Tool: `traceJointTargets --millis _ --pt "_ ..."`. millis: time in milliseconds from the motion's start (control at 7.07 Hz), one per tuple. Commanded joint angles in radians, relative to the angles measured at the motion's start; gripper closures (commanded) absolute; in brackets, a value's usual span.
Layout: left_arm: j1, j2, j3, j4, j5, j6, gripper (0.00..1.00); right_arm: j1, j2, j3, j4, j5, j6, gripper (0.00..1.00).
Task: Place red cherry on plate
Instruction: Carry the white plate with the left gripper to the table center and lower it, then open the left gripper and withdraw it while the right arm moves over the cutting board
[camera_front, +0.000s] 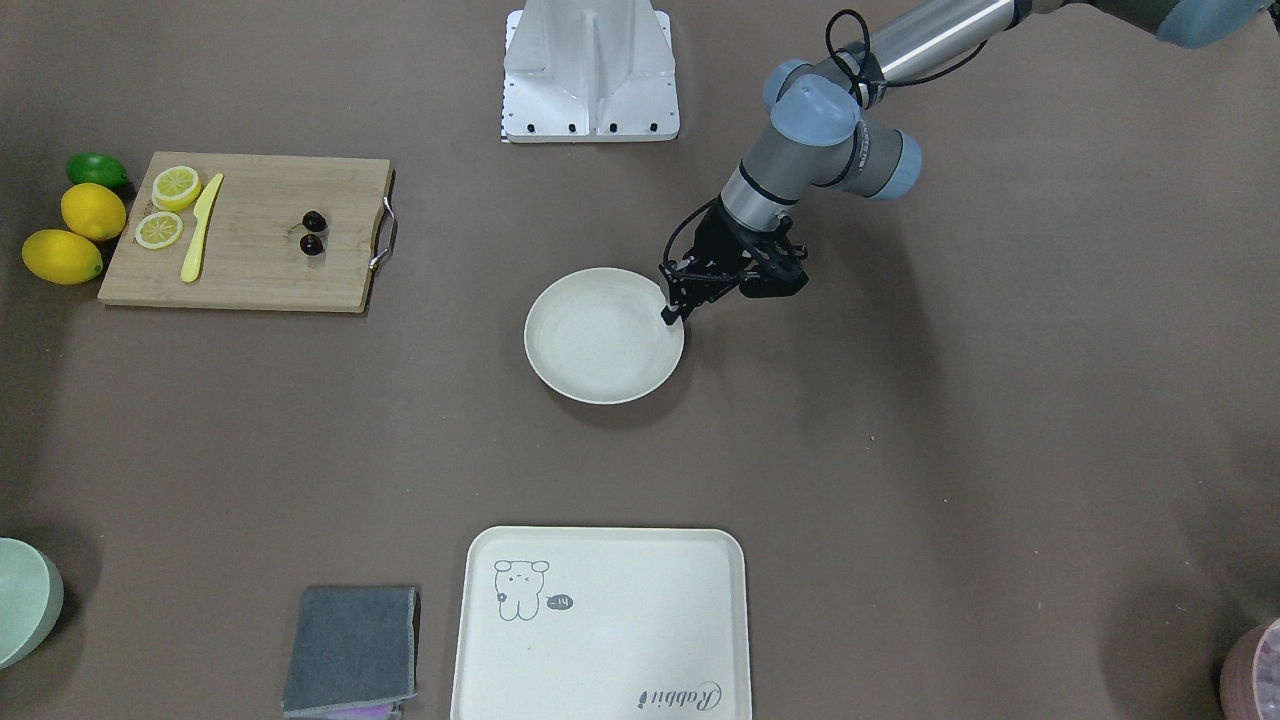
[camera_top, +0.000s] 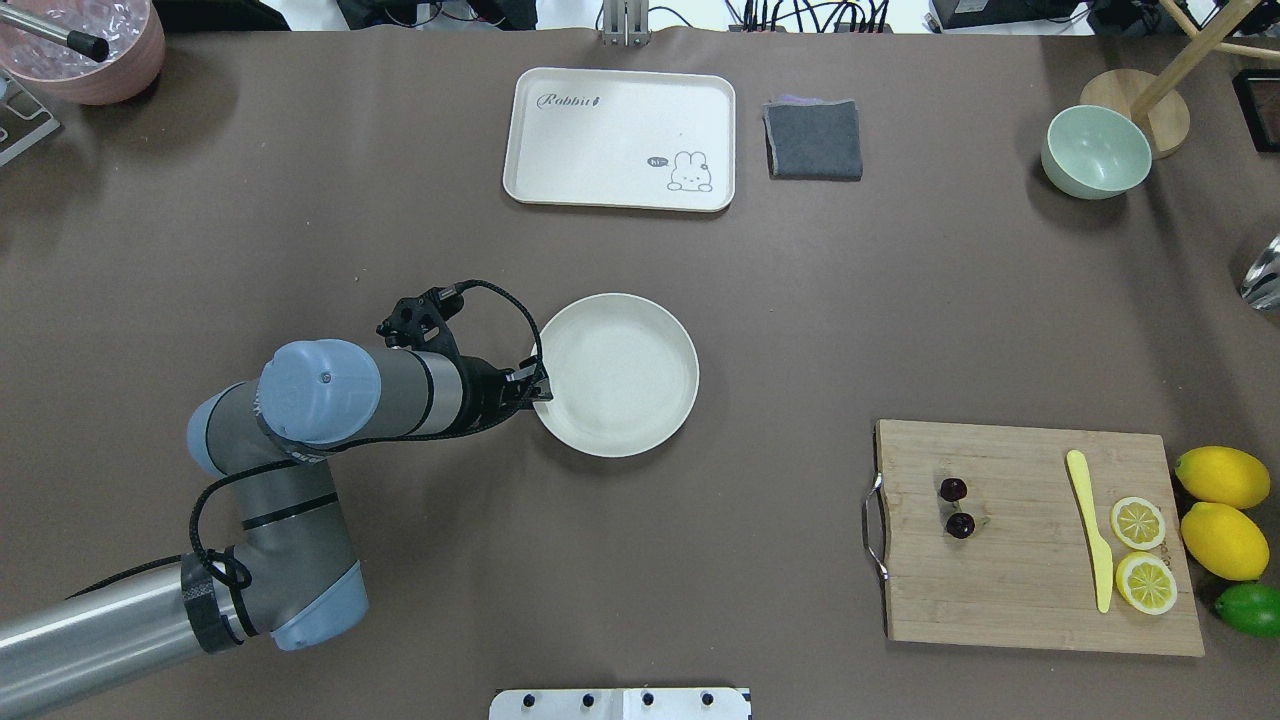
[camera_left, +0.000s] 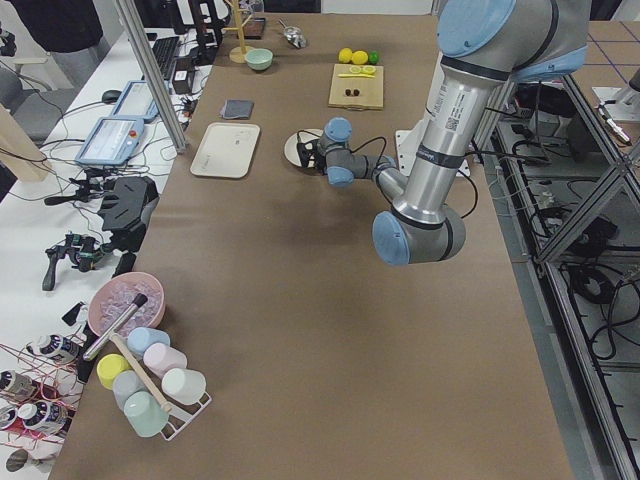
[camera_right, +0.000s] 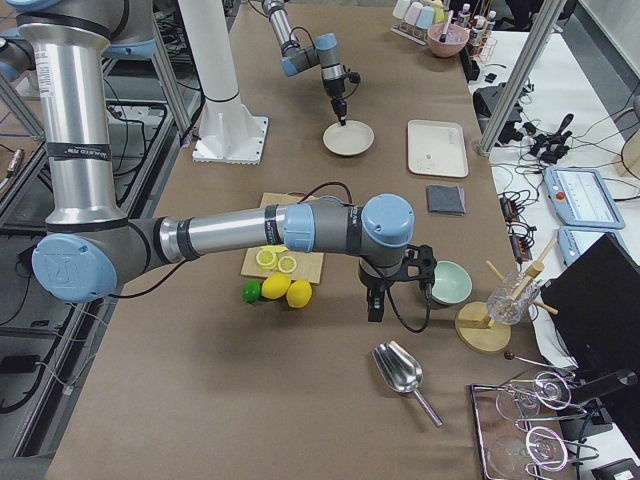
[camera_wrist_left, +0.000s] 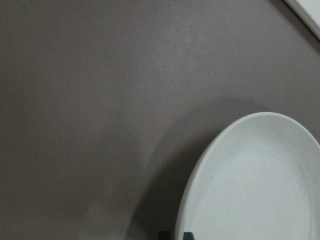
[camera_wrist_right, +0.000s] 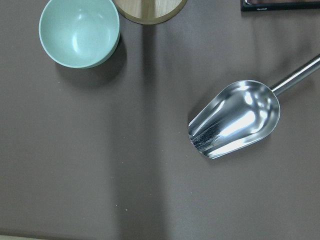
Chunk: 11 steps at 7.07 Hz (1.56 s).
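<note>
The red cherry is a pair of dark glossy fruits lying on the wooden cutting board, also seen from overhead as the cherry. Mid-table sits the round cream plate, with nothing on it. My left gripper is at the plate's near-left rim, its fingertips closed narrowly across the rim of the plate. My right gripper hangs over the table between the lemons and the green bowl. It shows only in the exterior right view, and it is open.
On the board are a yellow knife and lemon slices; lemons and a lime lie beside it. At the far side are a cream tray, grey cloth and green bowl. A metal scoop lies under the right wrist.
</note>
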Motion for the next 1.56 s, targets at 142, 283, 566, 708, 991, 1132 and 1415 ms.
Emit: traceJointTargets --millis 142,283,566,708,991,1132,1415 --pt "-0.067 0.008 -0.151 0.211 0.011 0.081 0.02 -0.125 0.011 0.139 0.015 -0.003 0.209 0.00" --pt "-0.121 0.049 -0.187 0.223 0.005 0.130 0.02 -0.226 0.011 0.199 0.119 -0.003 0.388 0.00" --pt "-0.222 0.101 -0.176 0.219 -0.004 0.315 0.02 -0.457 -0.003 0.203 0.404 -0.107 0.770 0.00" --pt "-0.285 0.128 -0.176 0.222 -0.006 0.417 0.02 -0.575 -0.024 0.203 0.481 -0.189 0.886 0.00" --pt "-0.319 0.148 -0.147 0.213 -0.012 0.429 0.02 -0.735 -0.099 0.204 0.656 -0.283 1.010 0.00" --pt "-0.323 0.151 -0.143 0.209 -0.035 0.465 0.02 -0.801 -0.128 0.204 0.725 -0.320 1.063 0.00" --pt "-0.367 0.151 -0.138 0.220 -0.192 0.536 0.02 -0.920 -0.139 0.206 0.736 -0.377 1.089 0.00"
